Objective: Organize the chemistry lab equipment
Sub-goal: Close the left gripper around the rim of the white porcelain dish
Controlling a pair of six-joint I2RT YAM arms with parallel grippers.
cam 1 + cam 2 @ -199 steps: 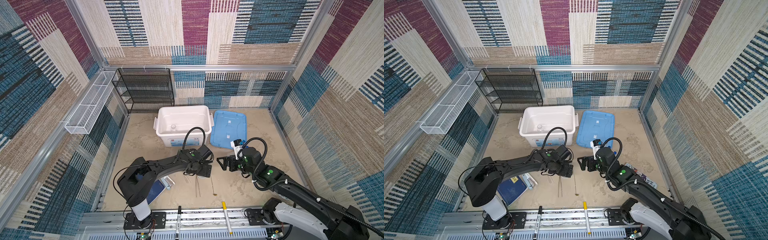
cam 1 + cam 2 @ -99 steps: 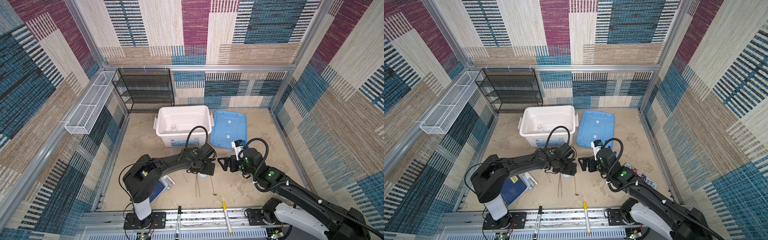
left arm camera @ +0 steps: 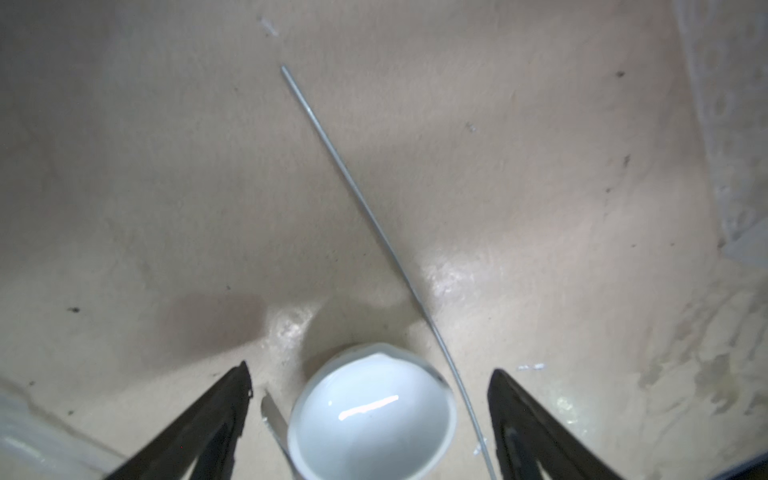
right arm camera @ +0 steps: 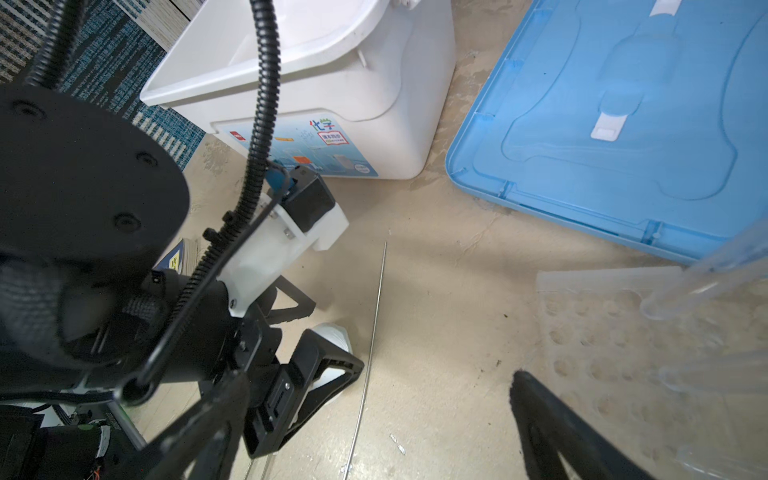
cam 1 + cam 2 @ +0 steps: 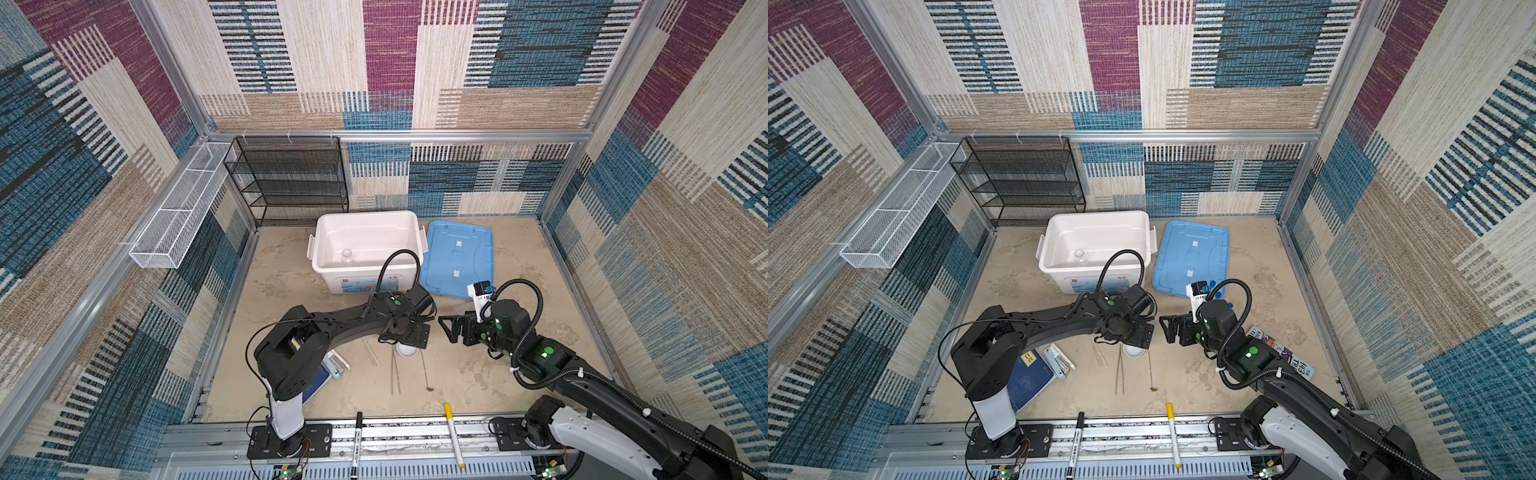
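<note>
Left gripper (image 3: 370, 372) is held spread wide over the dish (image 3: 370, 415), which sits on the table between the fingers, apart from both. The spoon (image 3: 376, 224) handle is seen just beside the dish and the tweezers (image 3: 272, 415) tip on its other side. Either could be trapped when the fingers close, or the glossy dish squeezed out. Right gripper (image 5: 451, 329) is spread too, empty, and near enough that a knock is risked.

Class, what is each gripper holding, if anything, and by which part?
Nothing is held. The left gripper stands open astride the small white dish without gripping it; the right gripper is open and empty.
</note>
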